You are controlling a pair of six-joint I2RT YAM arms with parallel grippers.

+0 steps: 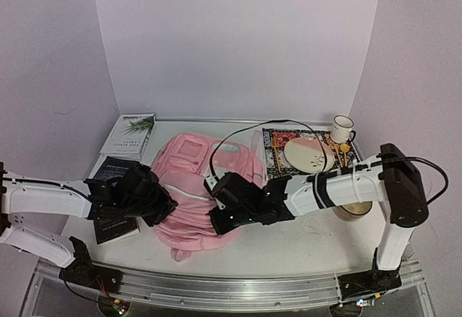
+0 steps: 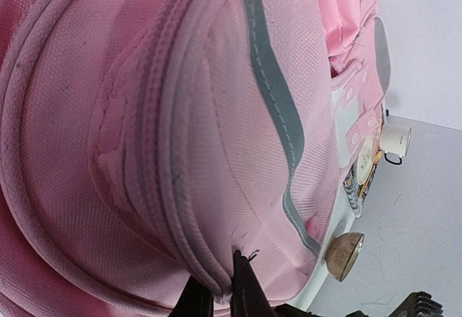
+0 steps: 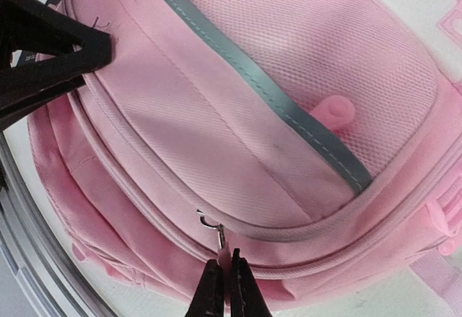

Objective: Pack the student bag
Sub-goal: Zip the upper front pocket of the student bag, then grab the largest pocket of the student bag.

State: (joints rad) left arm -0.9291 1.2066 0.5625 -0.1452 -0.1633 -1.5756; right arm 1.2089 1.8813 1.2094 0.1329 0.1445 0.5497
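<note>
Right claw point(image 3: 224, 272) sits pinched almost to nothing, its two tips nipping the small metal zipper pull point(image 3: 219, 237) on the student bag point(image 1: 196, 187). Left claw point(image 2: 225, 281) is narrow too. From where I stand it looks clamped on the bag's piped seam, further along the same edge and off to the right claw's left. The bag lies flat on the bench point(image 1: 303, 248) between the two arms, front pocket up. It is directly under and ahead of both claws, with its long axis running away from the arm bases toward the back wall.

What matters, I'd say, is the line of the zip. From the pull it runs one way up the curved edge toward the left claw, and the other way round the pocket's corner, to the right claw's right. The right claw is on the pull, so the drag is its job, while the left one looks placed to hold the fabric taut. The zip looks closed, so packing has hardly begun. A pale book point(image 1: 130, 135) and a black book point(image 1: 112, 227) lie beyond the left claw. A plate point(image 1: 309, 154) and a mug point(image 1: 342, 126) sit behind the right arm.
</note>
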